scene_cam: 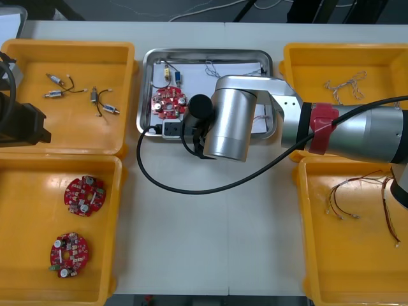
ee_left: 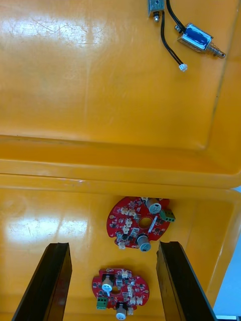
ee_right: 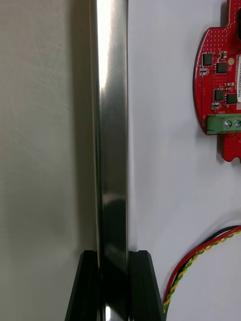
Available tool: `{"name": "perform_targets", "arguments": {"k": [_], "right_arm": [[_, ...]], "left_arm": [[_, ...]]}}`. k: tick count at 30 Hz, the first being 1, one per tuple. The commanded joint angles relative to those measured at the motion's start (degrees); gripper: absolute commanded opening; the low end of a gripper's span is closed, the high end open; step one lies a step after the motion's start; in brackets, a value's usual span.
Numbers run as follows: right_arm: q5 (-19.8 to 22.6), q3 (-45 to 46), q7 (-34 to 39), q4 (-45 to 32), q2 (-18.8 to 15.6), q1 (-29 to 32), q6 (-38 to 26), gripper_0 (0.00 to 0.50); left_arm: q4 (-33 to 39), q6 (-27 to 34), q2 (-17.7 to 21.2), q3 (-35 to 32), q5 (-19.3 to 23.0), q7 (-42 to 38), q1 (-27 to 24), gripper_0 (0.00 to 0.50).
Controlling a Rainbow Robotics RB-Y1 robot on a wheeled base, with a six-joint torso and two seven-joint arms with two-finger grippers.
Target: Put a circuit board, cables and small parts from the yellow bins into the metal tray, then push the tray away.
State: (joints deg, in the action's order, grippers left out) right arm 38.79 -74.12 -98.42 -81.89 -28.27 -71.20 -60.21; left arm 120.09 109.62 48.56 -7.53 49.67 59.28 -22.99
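Note:
The metal tray [scene_cam: 210, 52] lies between the bins at the table's far side, white inside. In it are a round red circuit board [scene_cam: 167, 102], a small metal part [scene_cam: 174, 77] and thin cables. My right gripper [scene_cam: 196, 141] is at the tray's near edge, mostly hidden under its wrist. In the right wrist view that gripper [ee_right: 113, 288] is shut on the shiny tray rim [ee_right: 111, 125], with the circuit board [ee_right: 218, 85] and a red and yellow cable [ee_right: 196, 261] on the white floor beside it. My left gripper [ee_left: 115, 286] hangs open over the left bins.
The left far bin [scene_cam: 67, 46] holds small metal parts [scene_cam: 102, 102]; the left near bin holds two circuit boards [scene_cam: 84, 194] [scene_cam: 68, 254]. Cables lie in the right far bin [scene_cam: 344, 86] and the right near bin [scene_cam: 357, 197]. A black cable [scene_cam: 185, 188] loops off the right arm over the table.

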Motion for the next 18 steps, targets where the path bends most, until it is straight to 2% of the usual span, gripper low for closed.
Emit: {"name": "perform_targets", "arguments": {"k": [1,18], "right_arm": [[0.49,-0.41,-1.95,0.68,-1.17,-3.42,1.68,0.0],[0.49,-2.52,-2.83,5.17,-1.17,-6.23,9.41,0.0]], "left_arm": [[1.55,0.38,2.5,-1.69,-0.37,3.29,0.67,0.5],[1.55,0.38,2.5,-1.69,-0.37,3.29,0.67,0.5]]}}
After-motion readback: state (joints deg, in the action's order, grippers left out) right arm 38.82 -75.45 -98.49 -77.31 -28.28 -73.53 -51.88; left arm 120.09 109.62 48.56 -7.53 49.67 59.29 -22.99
